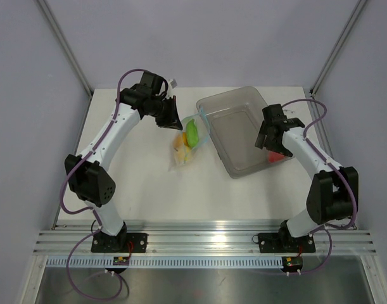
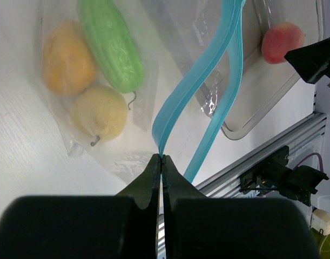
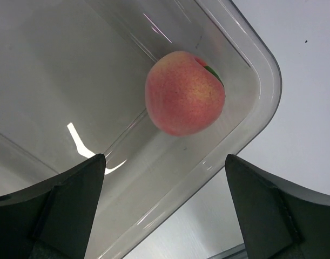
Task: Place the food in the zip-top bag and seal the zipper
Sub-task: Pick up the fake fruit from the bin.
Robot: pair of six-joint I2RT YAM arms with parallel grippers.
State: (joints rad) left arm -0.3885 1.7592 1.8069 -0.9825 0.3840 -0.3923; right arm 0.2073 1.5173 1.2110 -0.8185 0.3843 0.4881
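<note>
Three down, one to go: the robot's left gripper (image 2: 162, 159) pinches the thin light blue zipper (image 2: 197, 75) of a flat, clear, crinkly zip-top bag (image 2: 121, 162). Its jaws are clamped tight on one lip of the strip near its end, while the other lip bows away and leaves the mouth gaping. The bag is held up over the white table (image 1: 155, 183), its open end reaching the left side of a grey translucent rectangular tray (image 3: 254, 127). Inside the bag, bunched together at the closed end, are an elongated green toy vegetable (image 2: 110, 43), an orange toy fruit (image 2: 65, 62) and a yellow pear-shaped toy fruit (image 2: 100, 113).

The last piece, a round red-pink peach-like toy fruit (image 3: 184, 93), sits alone in a corner of the tray, close to its wall. The right gripper (image 3: 165, 181) hangs over it with jaws spread wide and nothing between them.

The peach looks light, hard and smooth, so it is likely to roll or squirt out from a glancing pinch. The safest hold appears to be across its widest middle, with the fingers set to miss the tray wall that crowds it on two sides. The bag is limp, slippery film that offers no stiffness of its own. The zipper strip seems the only firm place to hold it, and the mouth will probably sag shut if that grip slackens. Sealing will likely need both lips pressed together along the whole strip.
</note>
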